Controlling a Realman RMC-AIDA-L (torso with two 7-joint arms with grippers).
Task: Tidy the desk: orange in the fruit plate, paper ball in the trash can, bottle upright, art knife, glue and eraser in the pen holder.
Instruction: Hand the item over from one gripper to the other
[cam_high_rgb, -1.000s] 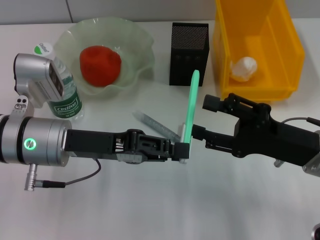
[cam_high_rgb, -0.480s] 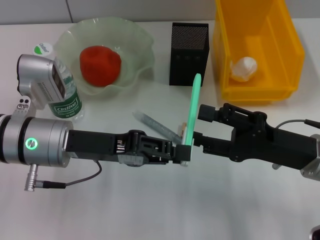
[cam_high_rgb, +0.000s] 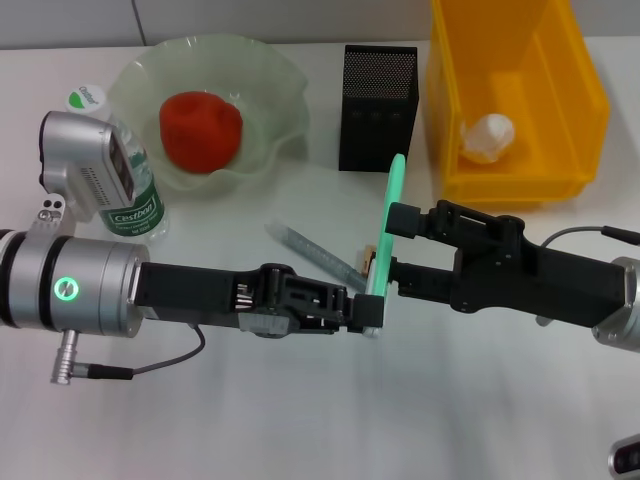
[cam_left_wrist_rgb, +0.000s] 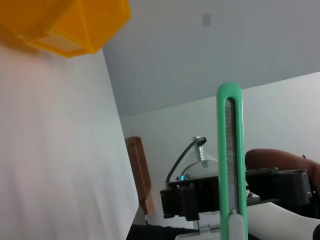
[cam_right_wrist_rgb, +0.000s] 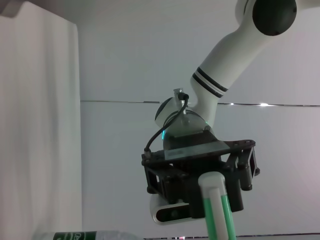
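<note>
My left gripper (cam_high_rgb: 367, 312) is shut on the near end of the green art knife (cam_high_rgb: 387, 225) and holds it level above the table's middle. My right gripper (cam_high_rgb: 394, 244) is open, one finger on either side of the knife's middle. The left wrist view shows the knife (cam_left_wrist_rgb: 231, 165) with the dark right gripper behind it. The orange (cam_high_rgb: 200, 130) lies in the green fruit plate (cam_high_rgb: 275, 75). The paper ball (cam_high_rgb: 487, 136) lies in the yellow trash can (cam_high_rgb: 580, 110). The bottle (cam_high_rgb: 128, 190) stands upright. A clear glue stick (cam_high_rgb: 305, 247) lies on the table. The eraser is partly hidden by the knife.
The black mesh pen holder (cam_high_rgb: 378, 108) stands behind the knife, between the plate and the trash can. My left forearm (cam_high_rgb: 200, 295) stretches across the table's front half. The bottle is close to the left wrist housing (cam_high_rgb: 80, 165).
My right gripper has moved left, and its open fingers now straddle the knife. The left gripper has stayed nearly still with the knife in it.
</note>
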